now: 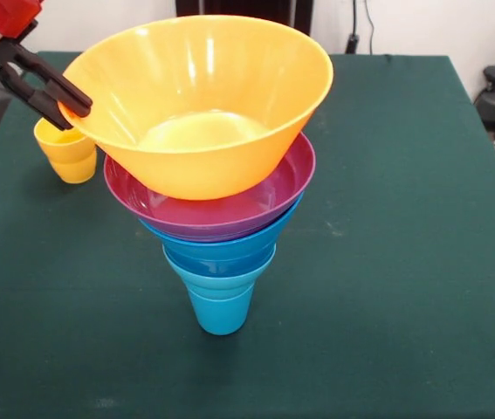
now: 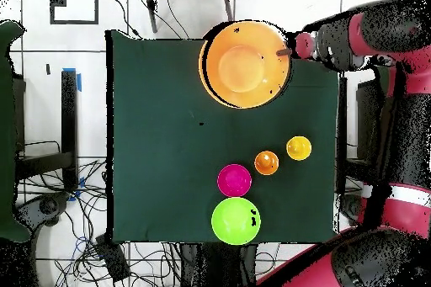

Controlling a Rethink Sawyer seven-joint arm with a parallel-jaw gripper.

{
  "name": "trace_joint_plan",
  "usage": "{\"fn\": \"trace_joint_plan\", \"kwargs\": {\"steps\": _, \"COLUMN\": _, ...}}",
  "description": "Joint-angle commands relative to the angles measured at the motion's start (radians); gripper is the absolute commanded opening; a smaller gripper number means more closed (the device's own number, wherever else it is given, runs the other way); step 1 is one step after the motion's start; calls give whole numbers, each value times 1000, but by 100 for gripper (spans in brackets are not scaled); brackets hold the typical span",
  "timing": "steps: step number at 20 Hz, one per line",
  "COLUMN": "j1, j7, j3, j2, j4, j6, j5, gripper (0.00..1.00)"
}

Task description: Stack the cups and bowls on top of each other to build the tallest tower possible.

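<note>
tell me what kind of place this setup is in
Probably a robotics lab: a red robot arm works at a green-covered table, loose cables trail over the tiled floor, and bright plastic bowls are laid out as test props.

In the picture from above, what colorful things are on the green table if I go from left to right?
Green bowl and pink bowl come first, overlapping sideways, then orange cup → yellow cup. I left out the tower: it spreads over several of them.
</note>
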Motion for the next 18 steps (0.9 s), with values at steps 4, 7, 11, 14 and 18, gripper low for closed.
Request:
{"fn": "trace_joint_plan", "kwargs": {"steps": 4, "j1": 18, "j7": -289, "j3": 23, "j2": -18, "j4": 58, "j6": -35, "j5": -8, "gripper": 0}}
{"fn": "trace_joint_plan", "kwargs": {"steps": 7, "j1": 10, "j7": -291, "j3": 24, "j2": -19, "j4": 77, "j6": -50, "j5": -7, "gripper": 0}}
{"fn": "trace_joint_plan", "kwargs": {"steps": 11, "j1": -2, "j7": -290, "j3": 26, "j2": -24, "j4": 109, "j6": -72, "j5": -5, "gripper": 0}}
{"fn": "trace_joint_plan", "kwargs": {"steps": 14, "j1": -7, "j7": -287, "j3": 28, "j2": -28, "j4": 122, "j6": -82, "j5": -5, "gripper": 0}}
{"fn": "trace_joint_plan", "kwargs": {"steps": 18, "j1": -1, "j7": -281, "j3": 31, "j2": -25, "j4": 116, "j6": -83, "j5": -9, "gripper": 0}}
